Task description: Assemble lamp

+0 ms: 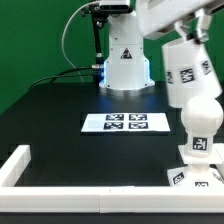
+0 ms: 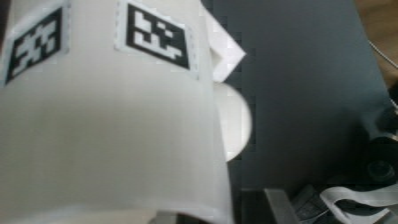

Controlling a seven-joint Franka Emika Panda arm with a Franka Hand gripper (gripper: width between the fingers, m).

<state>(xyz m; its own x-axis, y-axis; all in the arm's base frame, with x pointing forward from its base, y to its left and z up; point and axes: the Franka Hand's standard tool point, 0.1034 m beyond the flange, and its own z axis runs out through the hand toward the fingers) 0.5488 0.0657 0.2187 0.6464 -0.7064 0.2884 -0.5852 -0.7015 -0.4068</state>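
The large tapered white shade (image 1: 187, 72) with square tags hangs tilted in the air at the exterior view's right. Its lower end is just behind the small rounded bulb (image 1: 200, 118). The bulb stands upright on the angular base block (image 1: 200, 160) near the front right corner. My gripper (image 1: 184, 36) is shut on the shade's upper part, and its fingers are visible in the exterior view. In the wrist view the shade (image 2: 107, 120) fills most of the picture. The rounded edge behind it is probably the bulb (image 2: 238, 125).
The marker board (image 1: 115, 123) lies flat mid-table. White border rails run along the front edge (image 1: 90, 190) and the front left corner (image 1: 14, 165). The robot's base (image 1: 125, 55) stands at the back, with black cables beside it.
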